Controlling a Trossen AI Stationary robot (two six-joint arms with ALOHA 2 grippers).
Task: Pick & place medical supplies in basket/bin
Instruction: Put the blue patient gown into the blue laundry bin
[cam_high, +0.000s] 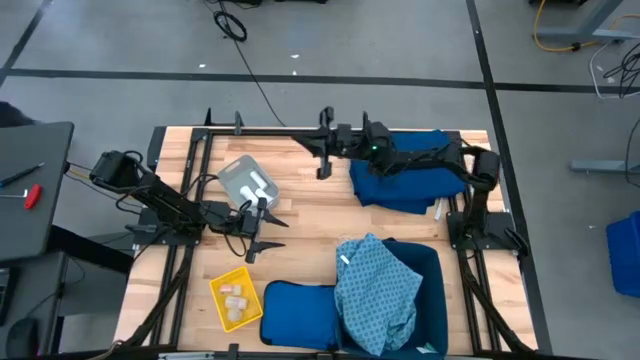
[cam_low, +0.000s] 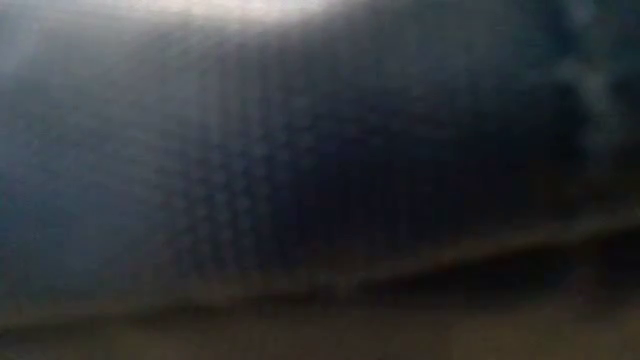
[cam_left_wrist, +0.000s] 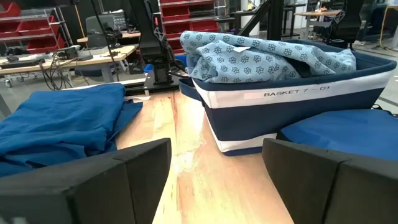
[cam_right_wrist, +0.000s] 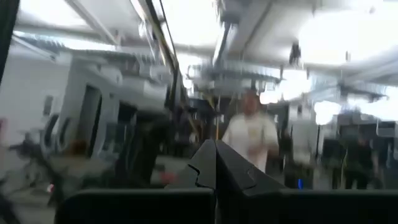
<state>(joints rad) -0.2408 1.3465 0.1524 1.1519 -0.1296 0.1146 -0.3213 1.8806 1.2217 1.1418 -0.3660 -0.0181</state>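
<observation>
Here the left gripper (cam_high: 262, 228), jaws released and grasping nothing, is hovering low near the surface's (cam_high: 310, 215) centre. At its two o'clock the dark blue cloth (cam_high: 405, 178) is lying in a crumpled heap; it is probably soft, light and floppy, best pinched at a raised fold. The right gripper (cam_high: 324, 146), jaws clenched empty, is waiting beside the cloth's nine o'clock edge.

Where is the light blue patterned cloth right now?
In the high view the light blue patterned cloth lies draped over the large dark blue bin at the table's front, right of the yellow mesh basket.
</observation>
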